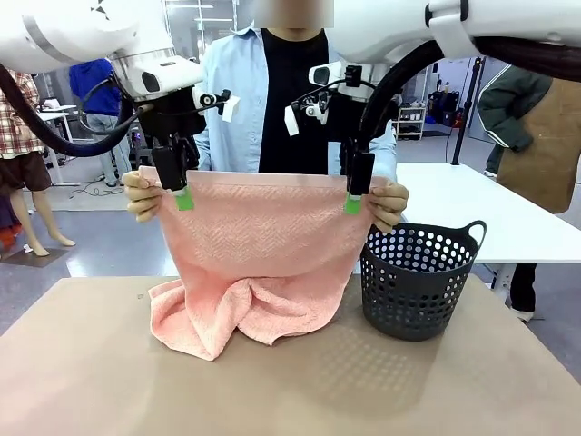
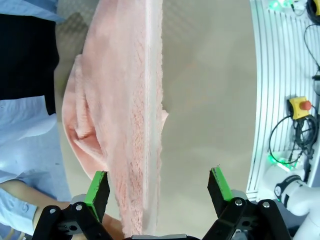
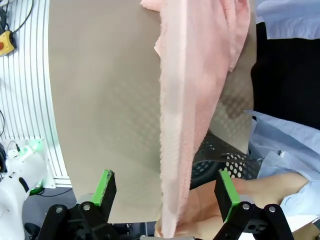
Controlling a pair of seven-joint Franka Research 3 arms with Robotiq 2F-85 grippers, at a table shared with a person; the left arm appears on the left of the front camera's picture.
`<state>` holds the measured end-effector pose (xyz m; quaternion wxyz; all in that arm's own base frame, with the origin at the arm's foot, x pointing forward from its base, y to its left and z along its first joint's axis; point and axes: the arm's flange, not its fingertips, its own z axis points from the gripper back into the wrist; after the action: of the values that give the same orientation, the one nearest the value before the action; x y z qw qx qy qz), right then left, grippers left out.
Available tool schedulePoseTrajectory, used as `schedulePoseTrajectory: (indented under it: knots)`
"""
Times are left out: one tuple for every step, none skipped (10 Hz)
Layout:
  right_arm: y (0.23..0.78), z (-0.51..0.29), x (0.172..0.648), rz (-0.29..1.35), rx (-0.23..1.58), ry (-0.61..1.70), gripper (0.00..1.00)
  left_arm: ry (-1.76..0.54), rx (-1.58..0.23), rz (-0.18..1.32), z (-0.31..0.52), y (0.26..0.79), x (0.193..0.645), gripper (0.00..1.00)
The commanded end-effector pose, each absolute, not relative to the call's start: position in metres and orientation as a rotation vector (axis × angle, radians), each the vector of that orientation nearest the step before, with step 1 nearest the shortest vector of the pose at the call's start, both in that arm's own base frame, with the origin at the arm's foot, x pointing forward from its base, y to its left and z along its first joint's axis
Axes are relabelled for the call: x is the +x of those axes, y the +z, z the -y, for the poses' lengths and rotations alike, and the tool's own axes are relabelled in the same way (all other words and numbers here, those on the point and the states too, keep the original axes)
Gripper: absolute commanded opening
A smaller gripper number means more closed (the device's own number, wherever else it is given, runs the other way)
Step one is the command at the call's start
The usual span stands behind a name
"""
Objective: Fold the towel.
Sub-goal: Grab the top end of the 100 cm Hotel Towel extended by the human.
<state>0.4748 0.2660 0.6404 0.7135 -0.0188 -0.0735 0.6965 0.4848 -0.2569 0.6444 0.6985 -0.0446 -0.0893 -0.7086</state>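
Observation:
A person across the table holds the salmon-pink towel (image 1: 263,236) up by its top corners, one hand (image 1: 141,195) at picture left and the other hand (image 1: 390,204) at picture right. The towel's lower part lies bunched on the tan table (image 1: 381,381). My left gripper (image 1: 180,186) stands open at the towel's top left corner, its fingers straddling the hem. In the left wrist view the towel (image 2: 130,100) hangs edge-on between the spread green pads of the left gripper (image 2: 158,186). My right gripper (image 1: 356,191) is open at the top right corner, and in the right wrist view the right gripper (image 3: 166,189) straddles the towel (image 3: 190,75).
A dark grey perforated basket (image 1: 418,282) with handles stands on the table just right of the towel, below my right gripper; the basket (image 3: 220,160) shows behind the cloth. An emergency stop button (image 2: 299,106) and cables lie beyond the table edge.

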Motion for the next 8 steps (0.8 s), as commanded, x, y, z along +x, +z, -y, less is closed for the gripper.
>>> schedulePoseTrajectory:
  knots:
    - [0.6428, -0.2731, 0.4844, 0.187, -0.071, 1.592, 1.0, -1.588, -0.12, 0.175, 0.2607, 0.645, 0.4886, 1.0]
    - [0.6422, -0.2749, 0.4857, 0.18, -0.071, 1.589, 1.0, -1.578, -0.12, 0.177, 0.2598, 0.6433, 0.4882, 0.79]
    - [0.6419, -0.2745, 0.4844, 0.185, -0.066, 1.586, 0.48, -1.554, -0.094, 0.176, 0.257, 0.6436, 0.4855, 0.54]
    - [0.6422, -0.2741, 0.4825, 0.187, -0.054, 1.593, 0.4, -1.552, -0.085, 0.168, 0.255, 0.6437, 0.4828, 0.19]
    - [0.6421, -0.2747, 0.4812, 0.189, -0.054, 1.593, 0.0, -1.563, -0.08, 0.166, 0.2543, 0.6442, 0.4809, 0.0]
    - [0.6415, -0.2759, 0.4804, 0.193, -0.056, 1.597, 0.0, -1.566, -0.069, 0.148, 0.2552, 0.6439, 0.4799, 0.0]
    - [0.6411, -0.2761, 0.4796, 0.2, -0.055, 1.6, 0.0, -1.569, -0.072, 0.145, 0.2559, 0.6427, 0.4804, 0.0]
    - [0.6406, -0.2766, 0.4785, 0.21, -0.045, 1.609, 0.13, -1.569, -0.073, 0.147, 0.255, 0.641, 0.479, 0.04]
